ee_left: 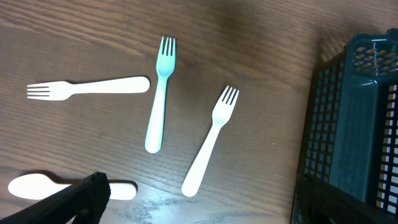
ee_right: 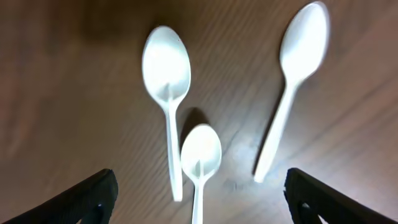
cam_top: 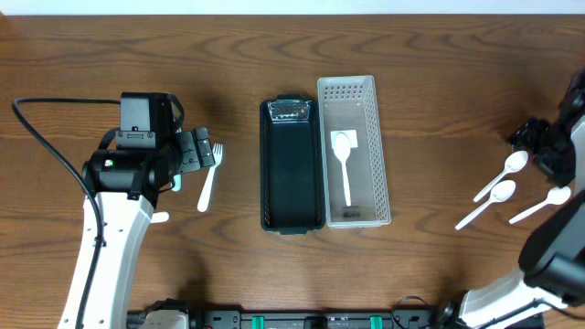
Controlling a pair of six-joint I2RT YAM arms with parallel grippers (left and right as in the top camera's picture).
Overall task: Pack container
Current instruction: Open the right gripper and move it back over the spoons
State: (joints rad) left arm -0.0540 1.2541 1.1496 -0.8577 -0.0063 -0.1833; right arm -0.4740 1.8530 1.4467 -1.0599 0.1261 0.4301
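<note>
Left tool released over forks near dark basket edge; right tool, apparently released, over spoons.

Table: wood, dark brown, strongly marked grain, low satin sheen
Spoons: white plastic, smooth, glossy, bowls catching the light
Forks: smooth plastic, nearly matt, white; mint fork the same finish in a pale green tint
Dark basket: dark green plastic, lattice walls, slight gloss
Pale basket: whitish translucent plastic, perforated walls, matt
</note>
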